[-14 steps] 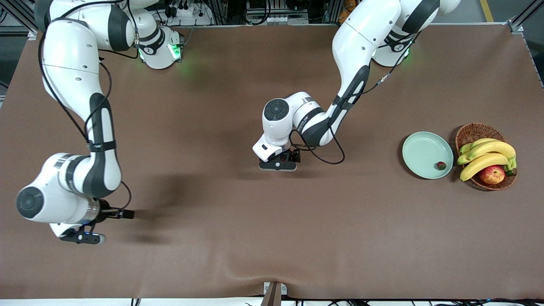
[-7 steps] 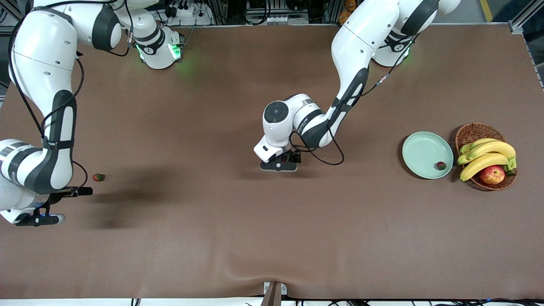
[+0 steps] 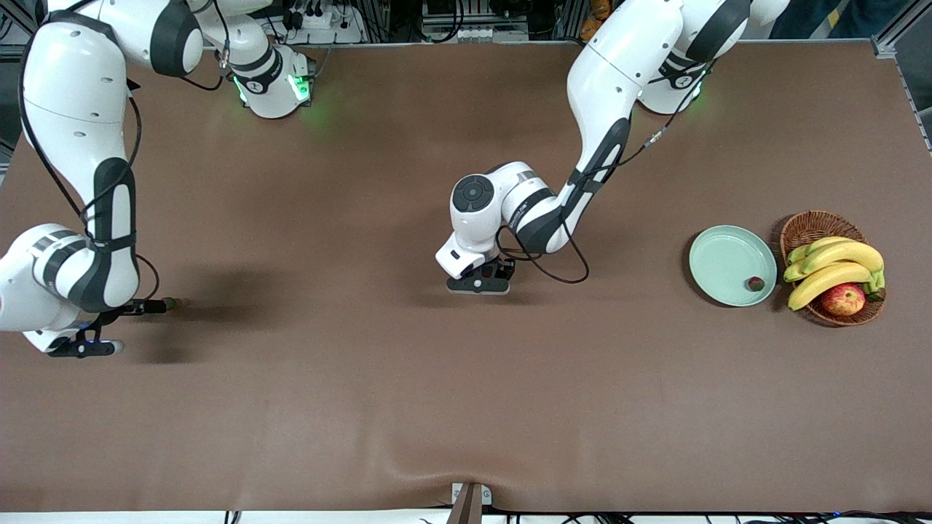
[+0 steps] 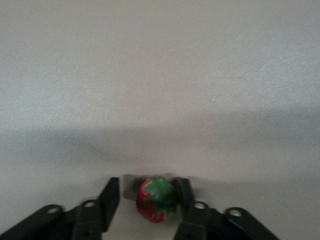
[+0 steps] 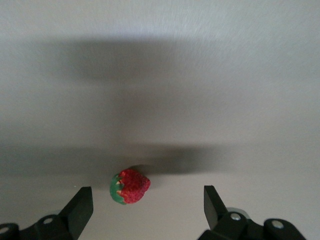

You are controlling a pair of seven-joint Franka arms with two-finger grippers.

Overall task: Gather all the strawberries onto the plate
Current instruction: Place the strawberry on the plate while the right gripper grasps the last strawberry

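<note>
The pale green plate (image 3: 724, 258) lies toward the left arm's end of the table, with one strawberry (image 3: 756, 283) in it. My left gripper (image 3: 478, 279) is low over the middle of the table. In the left wrist view it (image 4: 147, 196) is open around a second strawberry (image 4: 156, 199), which touches one finger (image 4: 183, 192) and stands apart from the other. That berry is hidden in the front view. My right gripper (image 3: 109, 320) is over the right arm's end of the table. It (image 5: 146, 201) is wide open above a third strawberry (image 5: 130, 186), which also shows in the front view (image 3: 170, 301).
A brown wicker basket (image 3: 815, 224) with bananas (image 3: 837, 263) and a red-yellow apple (image 3: 843, 298) stands beside the plate, toward the table's end. A brown cloth (image 3: 466, 407) covers the table.
My right arm has swung away from the front camera toward its end of the table, uncovering the strawberry there, and now hangs over it. The left arm has hardly moved.
</note>
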